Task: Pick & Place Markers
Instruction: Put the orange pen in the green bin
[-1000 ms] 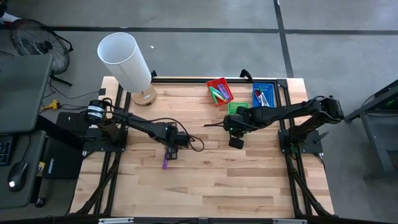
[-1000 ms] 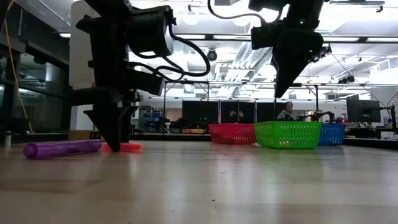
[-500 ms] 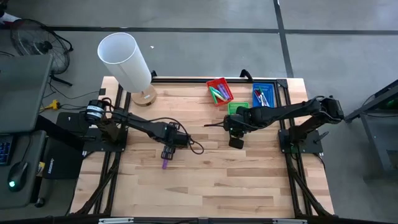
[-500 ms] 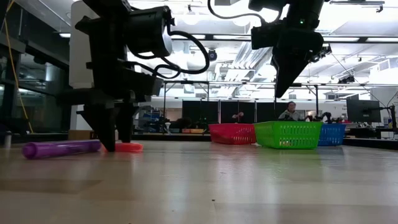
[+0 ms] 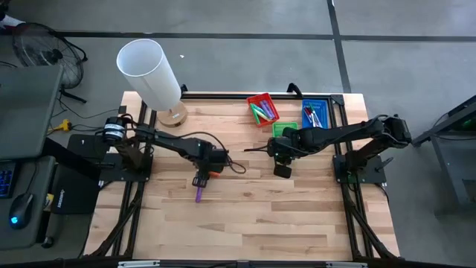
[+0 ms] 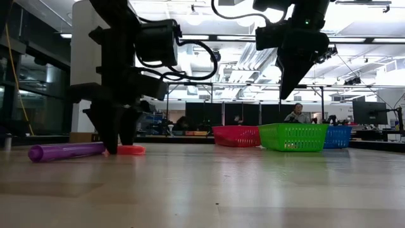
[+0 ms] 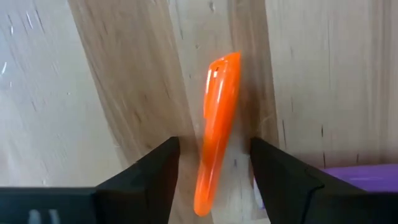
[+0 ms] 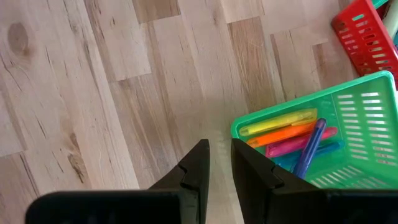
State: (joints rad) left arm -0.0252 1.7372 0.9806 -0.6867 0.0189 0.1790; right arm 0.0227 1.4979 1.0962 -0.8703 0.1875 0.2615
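Note:
An orange marker [image 7: 216,134] lies flat on the wooden table, with a purple marker [image 5: 198,195] lying just nearer the front edge, also flat. My left gripper [image 7: 214,177] points down, open, one finger on each side of the orange marker [image 5: 214,174], with a thin gap on both sides. In the low view my left gripper [image 6: 118,142] stands at the table surface astride the orange marker, just past the end of the purple marker [image 6: 66,151]. My right gripper [image 8: 220,165] hangs above the table beside the green tray [image 8: 323,137], with a narrow gap between its fingers and nothing in it.
Red tray [image 5: 262,109], green tray [image 5: 282,129] and blue tray [image 5: 315,115] stand at the far right, each with markers inside. A white cylinder [image 5: 149,71] on a wooden base stands at the far left corner. Bare wood lies toward the near edge.
My left gripper has barely moved from its place by the orange marker, and has rolled about its downward axis, so both fingers now show apart in the low view. The markers stay on the table.

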